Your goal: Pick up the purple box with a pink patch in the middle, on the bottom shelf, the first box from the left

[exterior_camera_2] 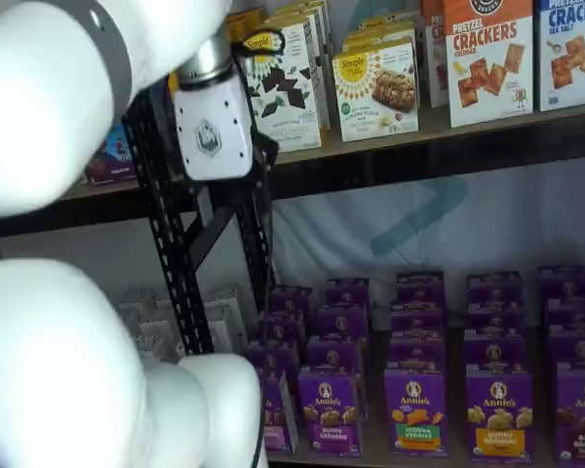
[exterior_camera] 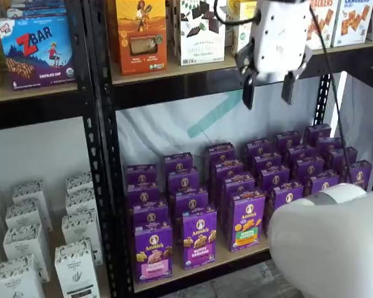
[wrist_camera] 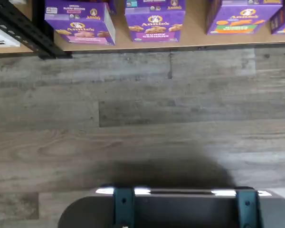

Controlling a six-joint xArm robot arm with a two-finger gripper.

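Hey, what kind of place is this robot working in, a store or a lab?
Probably a mock grocery aisle in a lab. Black steel racks hold rows of purple snack boxes, with cracker boxes above, all facing out like retail stock. The white sheet behind the shelves suggests a staged setup.

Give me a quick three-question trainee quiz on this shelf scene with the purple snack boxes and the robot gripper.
1. True or false: the white-bodied, black-fingered gripper is closed on a box.
2. On the tan wooden bottom shelf, the front-row upright purple cardboard box with the pink band stands beside a purple box with which band? A) purple Bunny Grahams B) green C) yellow
3. Fill in: the gripper hangs level with the ___ shelf board, well above the purple boxes.

Key: 1 false, its fingers stand apart and hold nothing. 2 A, the Bunny Grahams box. 3 upper.
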